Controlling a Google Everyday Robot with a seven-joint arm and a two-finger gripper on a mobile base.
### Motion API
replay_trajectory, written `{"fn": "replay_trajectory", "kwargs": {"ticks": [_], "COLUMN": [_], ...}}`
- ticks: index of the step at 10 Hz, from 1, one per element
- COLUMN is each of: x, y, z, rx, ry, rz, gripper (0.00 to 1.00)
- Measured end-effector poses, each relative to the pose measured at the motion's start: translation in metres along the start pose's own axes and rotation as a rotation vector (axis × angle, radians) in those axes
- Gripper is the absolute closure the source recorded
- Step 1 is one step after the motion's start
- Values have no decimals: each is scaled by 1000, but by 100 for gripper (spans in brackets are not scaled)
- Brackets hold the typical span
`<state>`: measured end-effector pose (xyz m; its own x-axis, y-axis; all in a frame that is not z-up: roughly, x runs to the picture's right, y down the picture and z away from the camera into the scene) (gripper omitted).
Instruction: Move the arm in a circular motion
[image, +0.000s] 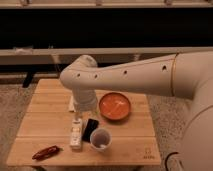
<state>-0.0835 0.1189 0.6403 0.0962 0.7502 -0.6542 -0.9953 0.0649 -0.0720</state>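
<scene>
Over the pale wooden slatted table (50, 125), the thick cream-white tubular robot arm (125, 77) comes from the right and bends down, its gripper (86, 111) low, just left of the round orange bowl (115, 106) — released or clenched, one cannot tell. A low, wide circle could knock the bowl, the white cup (100, 139) or the flat black block (90, 129) — all sit close. A small mark at the table's near right corner is unreadable.
</scene>
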Motion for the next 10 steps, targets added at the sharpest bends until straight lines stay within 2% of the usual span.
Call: {"fn": "replay_trajectory", "kwargs": {"ticks": [10], "x": [22], "y": [-13], "z": [-12], "rx": [2], "ry": [6], "rz": [-20], "gripper": [35]}}
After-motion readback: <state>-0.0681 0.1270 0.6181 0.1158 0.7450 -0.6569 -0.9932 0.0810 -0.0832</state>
